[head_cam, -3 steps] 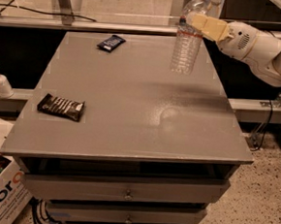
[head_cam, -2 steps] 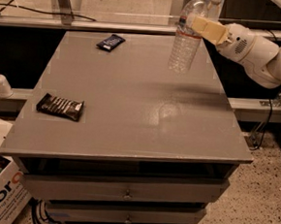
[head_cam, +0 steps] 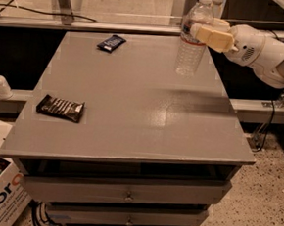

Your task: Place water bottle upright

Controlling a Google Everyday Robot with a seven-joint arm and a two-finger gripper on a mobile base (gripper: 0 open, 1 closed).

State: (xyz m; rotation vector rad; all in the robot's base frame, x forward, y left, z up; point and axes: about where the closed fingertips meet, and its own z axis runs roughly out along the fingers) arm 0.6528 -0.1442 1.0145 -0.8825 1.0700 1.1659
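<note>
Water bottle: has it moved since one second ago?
Yes, it has tilted and shifted slightly. The water bottle, gripped near its neck by the claw, hangs at nearly the same spot over the table, far right part, about equally far from the black packet.

**Open middle, obstacles at the edges**

The grey metal table top (head_cam: pixel 132 114) is bare across its middle and front right, so a low pass fits there. A dark foil snack bar wrapper (head_cam: pixel 60 108) lies flat near the left edge, and a small black packet (head_cam: pixel 111 43) lies near the far edge. At the far right, the cream-fingered gripper (head_cam: pixel 196 31) clasps the clear ribbed water bottle (head_cam: pixel 190 52) near its neck, blocking that corner.
</note>
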